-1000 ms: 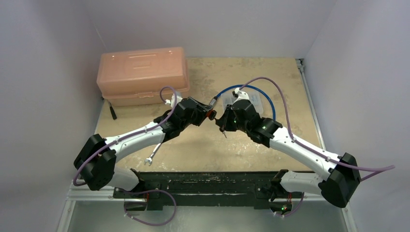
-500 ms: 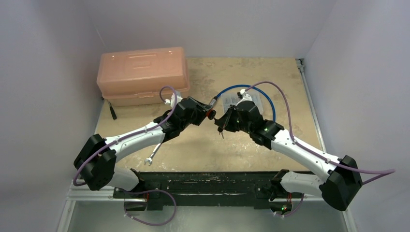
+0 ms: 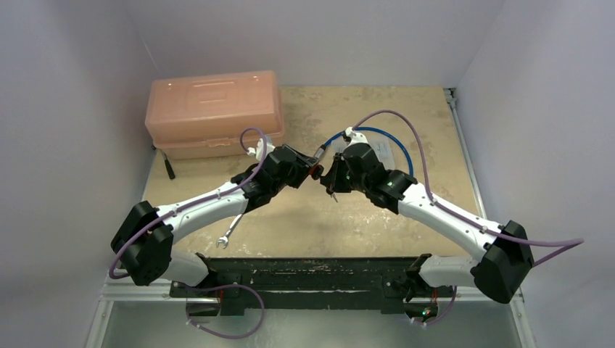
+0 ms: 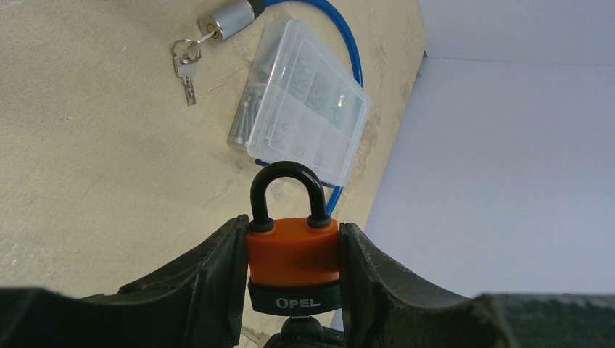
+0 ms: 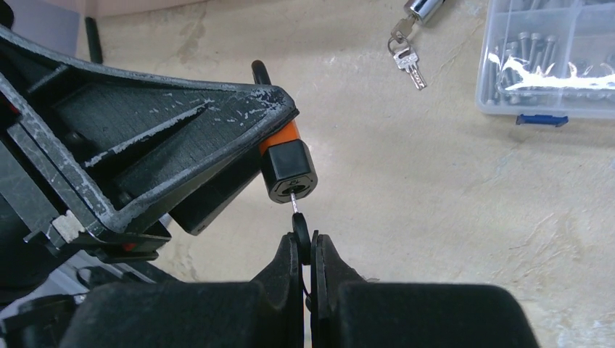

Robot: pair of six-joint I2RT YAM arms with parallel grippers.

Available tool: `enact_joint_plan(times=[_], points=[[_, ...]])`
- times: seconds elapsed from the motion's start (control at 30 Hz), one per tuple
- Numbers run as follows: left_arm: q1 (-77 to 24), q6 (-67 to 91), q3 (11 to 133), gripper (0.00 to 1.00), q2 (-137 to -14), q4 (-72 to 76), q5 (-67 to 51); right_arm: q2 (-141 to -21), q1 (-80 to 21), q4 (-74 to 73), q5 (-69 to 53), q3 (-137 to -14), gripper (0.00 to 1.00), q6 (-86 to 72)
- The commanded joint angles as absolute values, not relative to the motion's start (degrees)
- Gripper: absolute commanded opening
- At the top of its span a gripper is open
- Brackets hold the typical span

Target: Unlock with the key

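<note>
White arm links (image 3: 209,208), bulky black joints (image 3: 147,245), purple cables (image 3: 390,112); black fingers (image 5: 181,130) scuffed, white-flecked.

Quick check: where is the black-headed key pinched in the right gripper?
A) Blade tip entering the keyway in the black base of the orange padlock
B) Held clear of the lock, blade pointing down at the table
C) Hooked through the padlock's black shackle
A: in the right wrist view the right gripper pinches the black-headed key, whose silver blade meets the keyway under the orange padlock clamped by the left gripper.
</note>
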State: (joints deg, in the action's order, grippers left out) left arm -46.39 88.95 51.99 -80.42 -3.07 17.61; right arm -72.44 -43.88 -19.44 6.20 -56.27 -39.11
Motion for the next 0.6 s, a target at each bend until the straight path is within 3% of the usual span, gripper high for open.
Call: enact_joint_plan(times=[0.0, 0.57], points=[[-49.92, 89.47, 55.46, 0.00, -78.81, 3.01, 10.08, -71.35, -42.93, -11.49, 6.34, -54.41, 0.00, -46.43], [-51.06, 88.86, 53.82, 0.00, -76.82, 3.77, 11.59, -68.56, -39.61, -3.93, 0.10, -47.56, 0.00, -58.25]])
